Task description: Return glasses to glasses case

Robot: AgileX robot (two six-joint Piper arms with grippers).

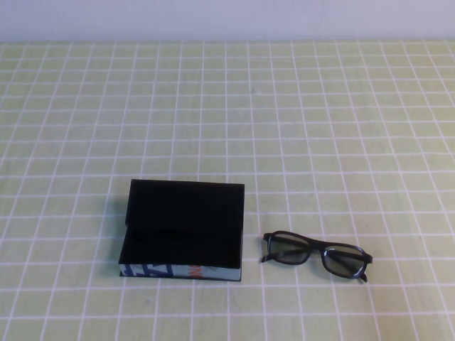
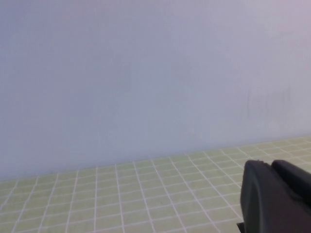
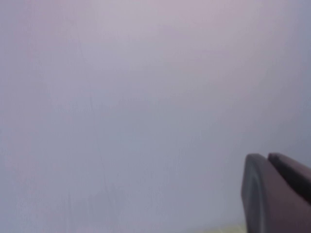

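Note:
The black glasses case (image 1: 182, 231) lies open at the front left of centre in the high view. Its lid is tilted back and its blue, white and red-orange patterned side faces front. The black glasses (image 1: 316, 254) lie on the cloth just right of the case, apart from it, with the lenses facing front. Neither arm shows in the high view. My left gripper (image 2: 271, 164) shows only in the left wrist view, fingers together, empty, above the cloth and facing the wall. My right gripper (image 3: 267, 156) shows only in the right wrist view, fingers together, empty, facing the wall.
A green cloth with a white grid (image 1: 227, 128) covers the table. A pale wall (image 1: 227, 18) runs along the far edge. Only the case and the glasses lie on the cloth.

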